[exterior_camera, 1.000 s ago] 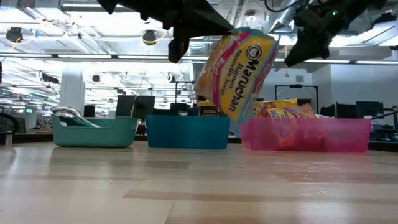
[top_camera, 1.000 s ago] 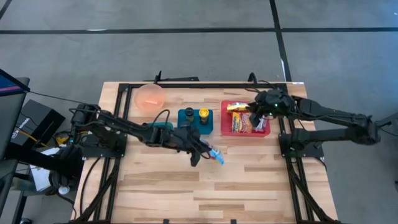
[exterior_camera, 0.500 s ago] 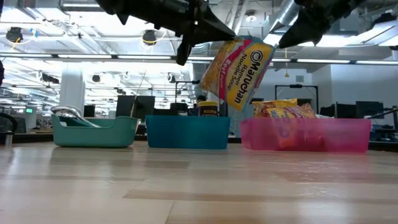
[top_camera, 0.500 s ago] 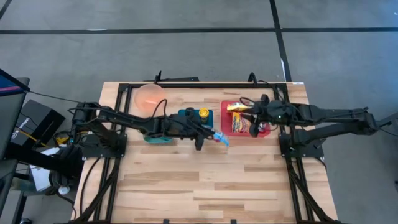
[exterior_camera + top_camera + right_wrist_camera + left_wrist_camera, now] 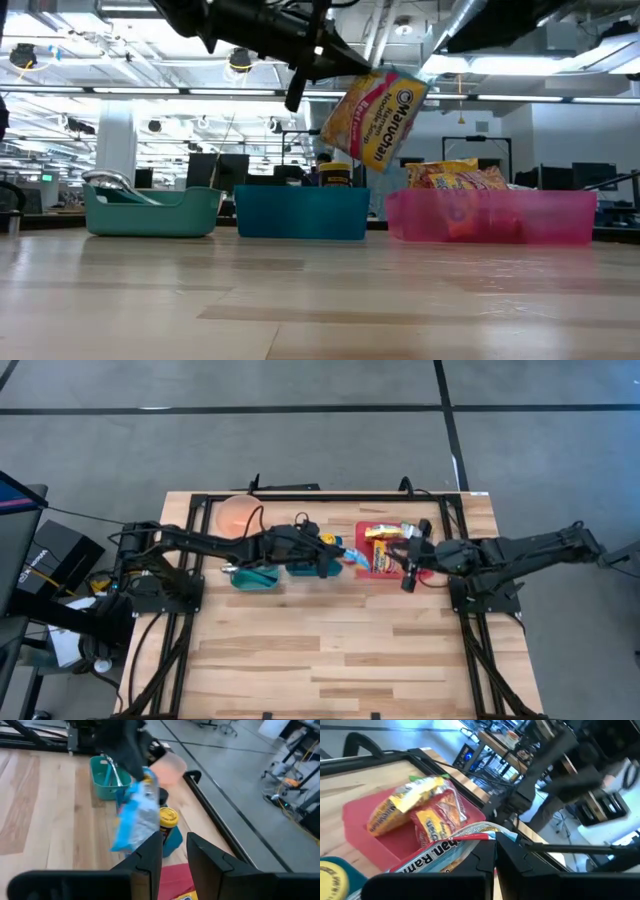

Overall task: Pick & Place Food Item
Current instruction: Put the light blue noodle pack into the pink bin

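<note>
The left gripper (image 5: pixel 335 556) is clamping the Maruchan ramen packet (image 5: pixel 374 117) and holding it in the air between the blue bin (image 5: pixel 302 213) and the pink bin (image 5: pixel 490 217), its fingers (image 5: pixel 485 862) covering the packet's lower edge in the left wrist view. The right gripper (image 5: pixel 408 568) is hanging over the pink bin's near edge, its fingers (image 5: pixel 150 851) standing slightly apart on nothing. Farther back, the snack packets (image 5: pixel 455 176) are showing plainly above the bin's rim.

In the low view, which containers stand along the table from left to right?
Teal bin holding a metal utensil → dark blue bin with a yellow-lidded jar in it → pink bin of snack packets. The ramen packet hangs above them, so it has no place in the row.
</note>
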You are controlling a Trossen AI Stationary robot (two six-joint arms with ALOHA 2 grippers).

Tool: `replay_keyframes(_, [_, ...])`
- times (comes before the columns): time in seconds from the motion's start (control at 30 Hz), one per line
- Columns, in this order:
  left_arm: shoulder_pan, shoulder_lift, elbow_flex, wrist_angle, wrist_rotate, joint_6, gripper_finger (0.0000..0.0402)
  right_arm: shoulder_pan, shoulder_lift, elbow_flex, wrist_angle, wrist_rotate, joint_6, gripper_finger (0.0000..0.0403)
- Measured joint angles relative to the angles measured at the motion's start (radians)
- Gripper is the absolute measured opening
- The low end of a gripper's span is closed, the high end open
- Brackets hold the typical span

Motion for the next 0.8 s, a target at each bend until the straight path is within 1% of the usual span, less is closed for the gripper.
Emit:
replay_keyframes(0.2, [0.038, 0.0, 0.0, 0.004, 0.001, -0.052, 0.0, 0.051, 0.0, -0.054, 0.078, 0.061, -0.03, 0.0083])
replay_keyframes(0.33, [0.052, 0.0, 0.0, 0.005, 0.0, -0.072, 0.0, 0.066, 0.002, -0.076, 0.108, 0.065, -0.017, 0.0083])
replay_keyframes(0.53, [0.054, 0.0, 0.0, 0.024, 0.003, -0.078, 0.0, 0.065, 0.071, -0.077, 0.137, 0.06, 0.009, 0.0083])
replay_keyframes(0.6, [0.054, 0.0, 0.0, 0.038, 0.02, -0.078, 0.0, 0.063, 0.107, -0.078, 0.15, 0.06, 0.008, 0.0083])
replay_keyframes(0.8, [0.054, 0.0, 0.0, 0.037, 0.028, -0.079, 0.0, 0.057, 0.173, -0.078, 0.243, 0.06, -0.051, 0.0083])
